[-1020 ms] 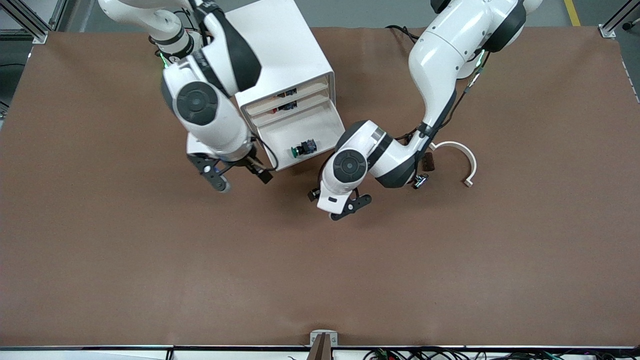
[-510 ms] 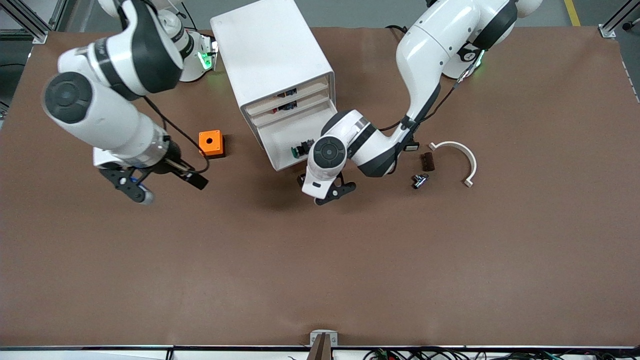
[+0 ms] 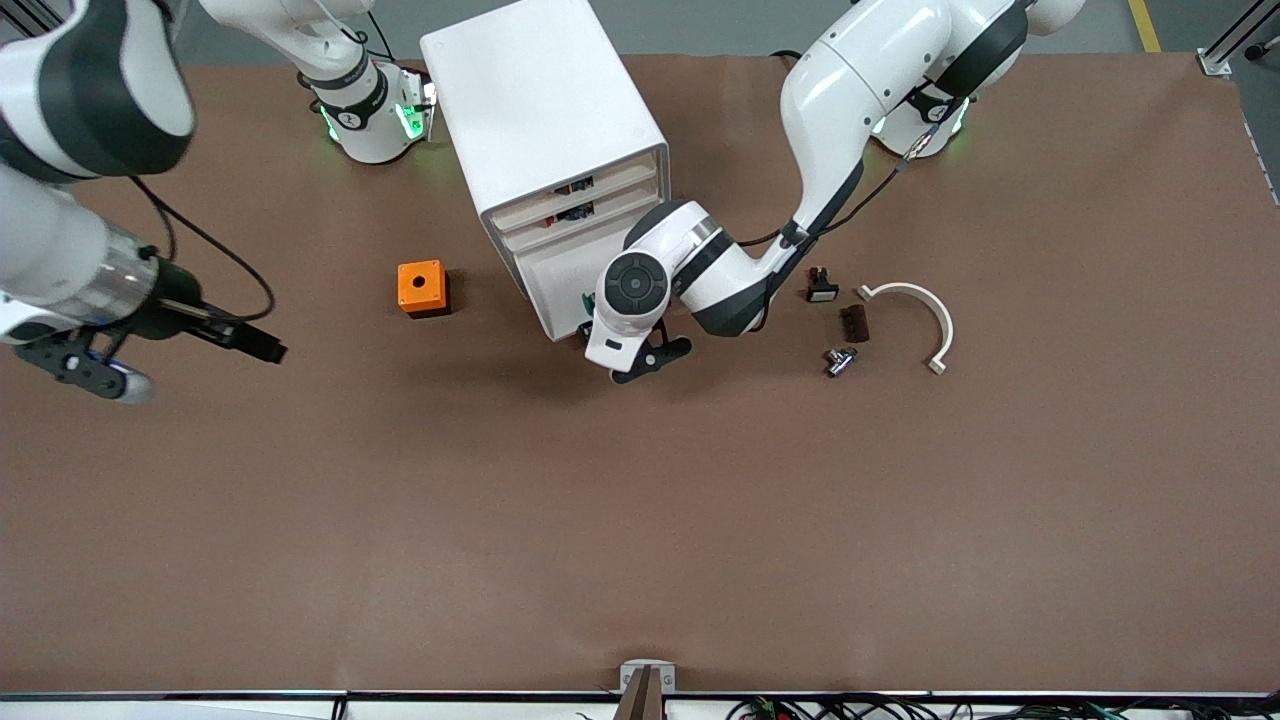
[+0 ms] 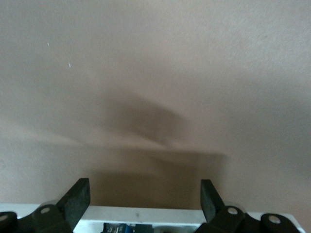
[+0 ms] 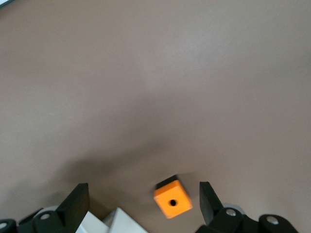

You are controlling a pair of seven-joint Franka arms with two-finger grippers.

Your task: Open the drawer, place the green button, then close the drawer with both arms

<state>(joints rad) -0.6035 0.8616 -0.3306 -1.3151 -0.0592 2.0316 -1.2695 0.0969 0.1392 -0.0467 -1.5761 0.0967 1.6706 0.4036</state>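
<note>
Right gripper: far left of front view, over bare table, fingers spread, empty; arm moving away to the left.

Orange box: left of centre, on table beside cabinet.

Drawer: upper centre, pulled out.

Button: inside drawer, mostly hidden under left arm.

Left gripper: centre, just past drawer front, fingers spread, empty.

Step in hand, judged: closing. Set fingers square against flat front, push straight along slide, avoid skewing cabinet.
</note>
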